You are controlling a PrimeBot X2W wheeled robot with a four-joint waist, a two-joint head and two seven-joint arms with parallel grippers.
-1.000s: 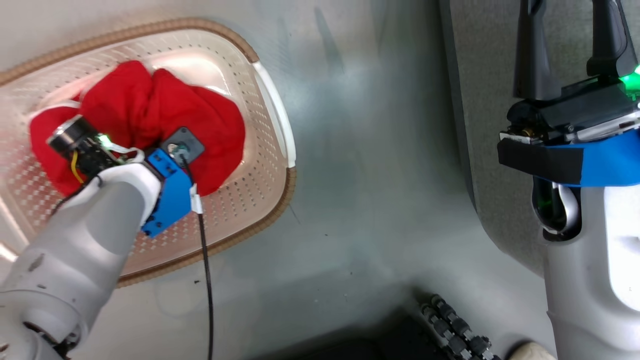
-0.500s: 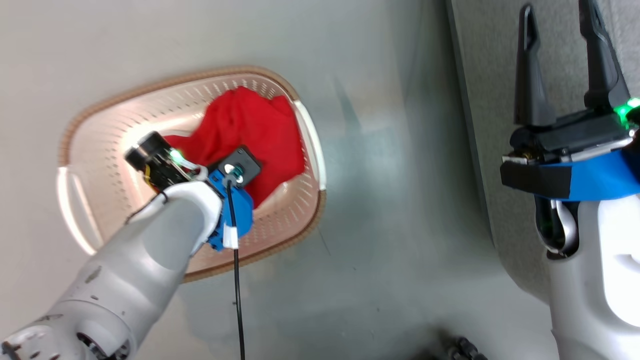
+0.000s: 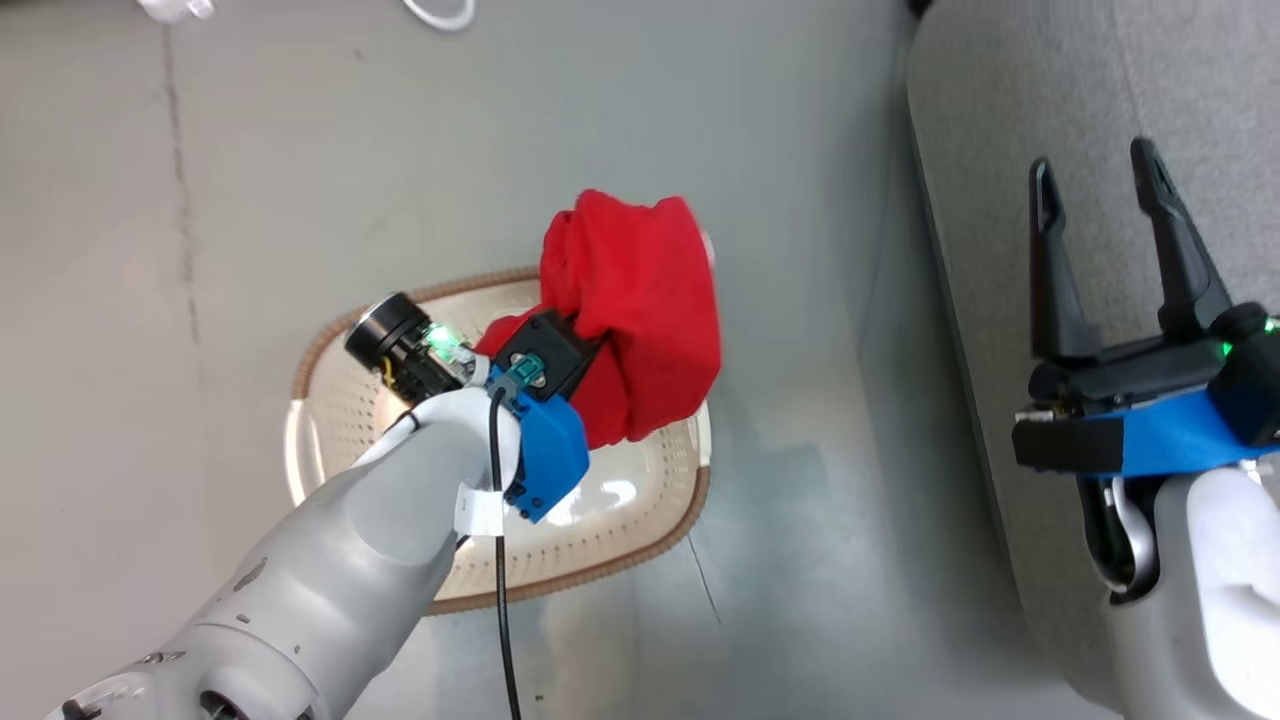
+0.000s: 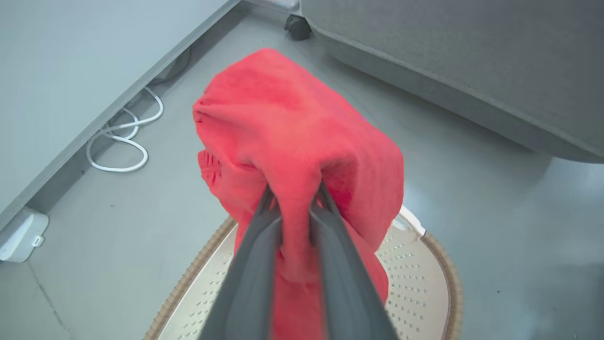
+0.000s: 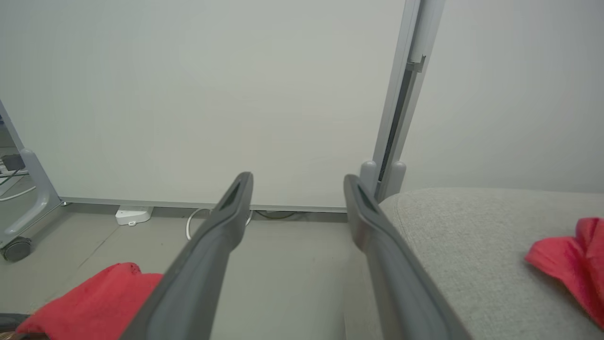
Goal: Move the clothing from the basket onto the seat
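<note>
**Carry phase of the transfer.** The left fingers [image 4: 255, 264] are pinched shut on a bunched fold of the red garment [image 3: 640, 300]. The garment hangs as a loose bundle above the right end of the basket [image 3: 610, 568], on the side nearer the seat [image 3: 1000, 150]. The right fingers [image 3: 1050, 270] stand spread wide and hold nothing, poised over the seat's near edge. A second red garment [image 5: 571, 255] lies on the seat cushion already, so the piece in hand appears to be the last. The part of the basket's bottom that shows carries no cloth; the rest is behind the left forearm [image 3: 400, 520].

**Good practice for this step, as judged from here.**
- Keep the pinch firm, since only a narrow fold is caught and the drooping bulk could slip.
- Raise the bundle until its lowest hem is above both the basket's brown rim and the seat's rounded edge before swinging across. Whether the hem is free of the rim now cannot be told.
- Release well inboard of the seat's edge, not on its curve, where soft cloth would likely slide to the floor [image 3: 300, 150].

**Room for moving.** Between basket and seat lies a strip of bare floor with nothing in the way. The right fingers occupy the near part of the cushion and may need to yield. A white cable [image 4: 122, 146] lies along the wall [image 4: 71, 71], well apart from the path.
</note>
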